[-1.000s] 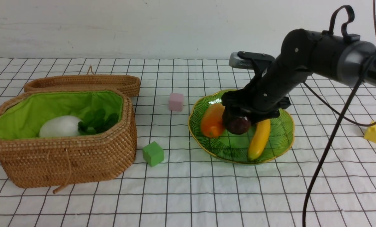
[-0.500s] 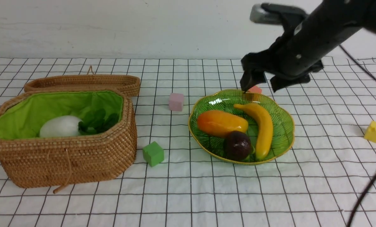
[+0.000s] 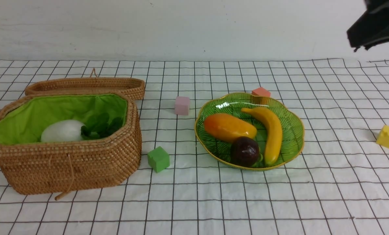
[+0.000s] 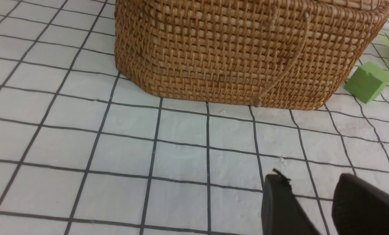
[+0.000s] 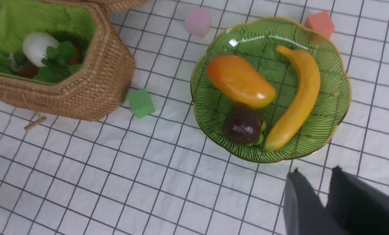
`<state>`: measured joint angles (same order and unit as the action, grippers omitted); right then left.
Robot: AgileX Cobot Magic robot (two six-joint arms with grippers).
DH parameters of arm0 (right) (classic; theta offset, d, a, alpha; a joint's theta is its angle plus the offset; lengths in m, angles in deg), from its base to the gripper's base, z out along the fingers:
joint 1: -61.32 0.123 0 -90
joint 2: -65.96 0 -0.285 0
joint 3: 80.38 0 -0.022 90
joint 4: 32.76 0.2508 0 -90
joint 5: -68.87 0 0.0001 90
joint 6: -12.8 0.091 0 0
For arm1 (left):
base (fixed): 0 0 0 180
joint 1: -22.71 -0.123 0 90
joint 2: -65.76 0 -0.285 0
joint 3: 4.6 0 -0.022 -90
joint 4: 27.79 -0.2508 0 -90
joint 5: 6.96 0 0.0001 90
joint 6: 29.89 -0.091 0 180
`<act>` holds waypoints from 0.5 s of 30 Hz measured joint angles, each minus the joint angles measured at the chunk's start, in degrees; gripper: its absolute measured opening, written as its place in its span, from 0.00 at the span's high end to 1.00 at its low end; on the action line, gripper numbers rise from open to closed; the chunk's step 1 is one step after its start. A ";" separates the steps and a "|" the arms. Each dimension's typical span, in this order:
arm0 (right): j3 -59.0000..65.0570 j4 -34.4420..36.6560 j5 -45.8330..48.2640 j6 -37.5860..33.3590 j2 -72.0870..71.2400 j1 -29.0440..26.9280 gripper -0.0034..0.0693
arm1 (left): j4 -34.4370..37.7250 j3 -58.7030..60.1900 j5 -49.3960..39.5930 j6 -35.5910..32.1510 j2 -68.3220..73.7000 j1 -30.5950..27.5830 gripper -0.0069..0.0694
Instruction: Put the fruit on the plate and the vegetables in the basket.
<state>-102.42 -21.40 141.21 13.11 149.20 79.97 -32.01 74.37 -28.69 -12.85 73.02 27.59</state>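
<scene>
Fruit all sits on the green glass plate (image 5: 339, 81), just beyond the right gripper (image 5: 315, 182), whose jaws are nearly together and empty above the cloth: maroon fruit (image 5: 242, 125) nearest, banana (image 5: 299, 98) beside it, mango (image 5: 240, 81) behind. Further off, the wicker basket (image 5: 93, 88) holds the white vegetable (image 5: 38, 47) and green leaves (image 5: 55, 62).

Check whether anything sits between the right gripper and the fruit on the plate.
Nothing visible does. The right gripper hangs high above the cloth beside the plate, holding nothing. The banana, mango and dark round fruit lie uncovered on it.
</scene>
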 joint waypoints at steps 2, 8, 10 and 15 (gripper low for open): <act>0.00 0.00 0.00 0.00 -1.30 0.00 0.82 | 0.00 0.00 0.00 0.00 0.00 0.00 0.60; 0.00 -0.07 0.00 0.00 -2.64 0.00 0.89 | 0.00 0.00 0.00 0.00 0.00 0.00 0.60; 0.00 -0.25 0.00 0.00 -2.71 0.00 0.89 | 0.00 0.00 0.00 0.00 0.00 0.00 0.60; 0.08 -1.50 0.00 -1.88 -6.42 0.00 0.89 | 0.00 0.00 0.00 0.00 0.00 0.00 0.60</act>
<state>-102.35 -22.90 141.21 11.24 142.78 79.97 -32.01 74.37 -28.69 -12.85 73.02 27.59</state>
